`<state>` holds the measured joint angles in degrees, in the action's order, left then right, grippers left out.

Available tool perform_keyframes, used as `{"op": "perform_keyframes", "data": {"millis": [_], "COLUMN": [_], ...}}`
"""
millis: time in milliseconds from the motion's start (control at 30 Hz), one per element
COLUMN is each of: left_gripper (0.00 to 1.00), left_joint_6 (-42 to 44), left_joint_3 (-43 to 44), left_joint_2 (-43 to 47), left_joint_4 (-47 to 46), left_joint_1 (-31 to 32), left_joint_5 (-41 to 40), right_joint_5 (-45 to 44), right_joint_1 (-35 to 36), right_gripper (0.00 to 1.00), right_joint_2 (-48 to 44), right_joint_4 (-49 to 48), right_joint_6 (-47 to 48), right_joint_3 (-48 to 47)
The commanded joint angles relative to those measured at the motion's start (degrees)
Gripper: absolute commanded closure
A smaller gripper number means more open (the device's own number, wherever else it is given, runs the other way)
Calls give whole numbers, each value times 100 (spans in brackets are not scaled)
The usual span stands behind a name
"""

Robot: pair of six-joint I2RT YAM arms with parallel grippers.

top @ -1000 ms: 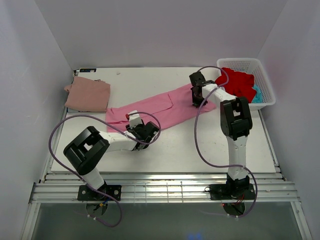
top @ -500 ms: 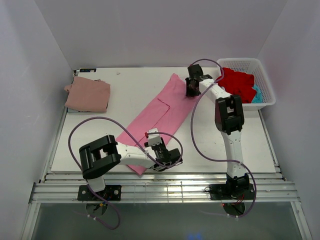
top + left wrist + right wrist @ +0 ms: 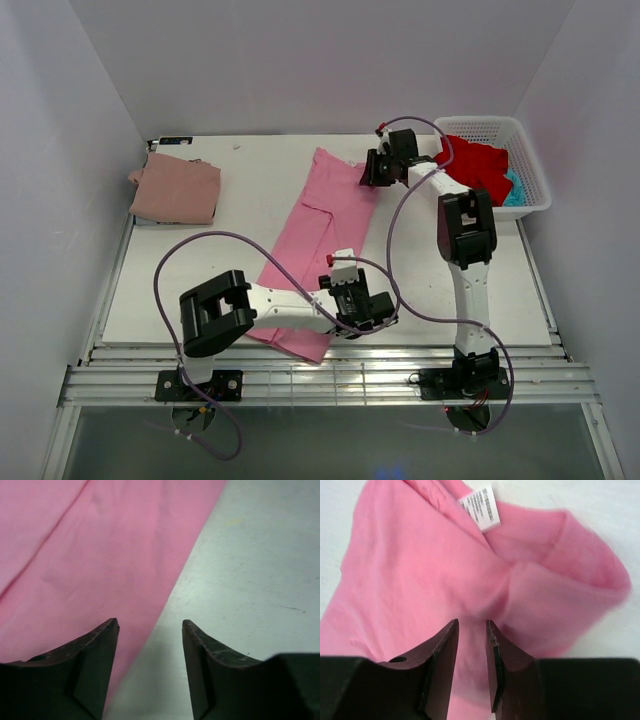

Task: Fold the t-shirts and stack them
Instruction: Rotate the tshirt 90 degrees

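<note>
Swung round since a second ago, the pink t-shirt [image 3: 318, 235] now lies as one long strip from the far middle of the counter [image 3: 240, 170] to its near edge, no longer crosswise. Its far end lies below the right end effector [image 3: 472, 625]; only that wrist view shows the white neck label [image 3: 480, 507] and a bunched fold. Over the shirt's near right edge hangs the left end effector [image 3: 150, 625], jaws spread, holding nothing. Overhead alone shows four tees: the pink one, a folded dusty rose t-shirt [image 3: 176, 190] far left, a red t-shirt [image 3: 475, 168] and a teal t-shirt [image 3: 514, 190] in one white basket [image 3: 537, 185]
</note>
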<state>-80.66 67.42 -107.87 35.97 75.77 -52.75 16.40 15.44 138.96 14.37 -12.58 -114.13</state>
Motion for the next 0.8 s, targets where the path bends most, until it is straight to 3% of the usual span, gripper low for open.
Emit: {"op": "perform_keyframes", "data": {"millis": [0, 33, 67, 100, 133, 167, 267, 300, 367, 400, 433, 467, 567, 767], "left_gripper": [33, 32, 31, 31, 30, 31, 39, 54, 76, 84, 95, 100, 100, 100], "left_joint_6": [1417, 2109, 4013, 5067, 5765, 6086, 6333, 6639, 6887, 7019, 7212, 7283, 7451, 7592], "left_joint_3": [561, 527, 396, -205, -551, -763, -696, -573, -160, -20, 243, 376, 824, 975], "left_joint_2": [599, 723, 872, 1256, 1452, 1584, 1446, 1314, 857, 691, 541, 235, -310, -805], "left_joint_4": [-421, -841, -2386, -3558, -5110, -5387, -5434, -5390, -5319, -5302, -5310, -5310, -5337, -5855], "left_joint_1": [-44, -114, -376, -579, -781, -1314, -2159, -2311, -2609, -2689, -2733, -2804, -2892, -3085], "left_joint_5": [-1330, -1439, -1396, -1100, 147, 778, 1846, 2039, 2663, 2900, 3094, 3383, 3709, 4000], "right_joint_5": [-466, -698, -1265, -1584, -1901, -2304, -2607, -2694, -2852, -2958, -2967, -2985, -2968, -3090], "right_joint_1": [-15, 3, 11, 46, 99, 117, 196, 231, 441, 547, 748, 854, 1267, 1708], "right_gripper": [64, 63, 63, 63, 63, 63, 63, 64, 69, 76, 91, 92, 92, 92], "right_joint_2": [-1890, -2316, -2686, -3377, -3706, -4005, -5121, -5681, -6246, -6745, -6968, -7126, -7540, -7365], "right_joint_4": [-899, -1127, -1138, -1051, -824, -683, -261, -233, -373, -408, -426, -426, -409, -242], "right_joint_6": [334, 405, 562, 616, 686, 739, 661, 556, 432, 353, 179, 81, -209, -499], "right_joint_3": [1152, 1486, 1986, 2173, 2367, 2551, 3508, 3824, 4887, 5213, 5738, 5961, 6595, 7000]}}
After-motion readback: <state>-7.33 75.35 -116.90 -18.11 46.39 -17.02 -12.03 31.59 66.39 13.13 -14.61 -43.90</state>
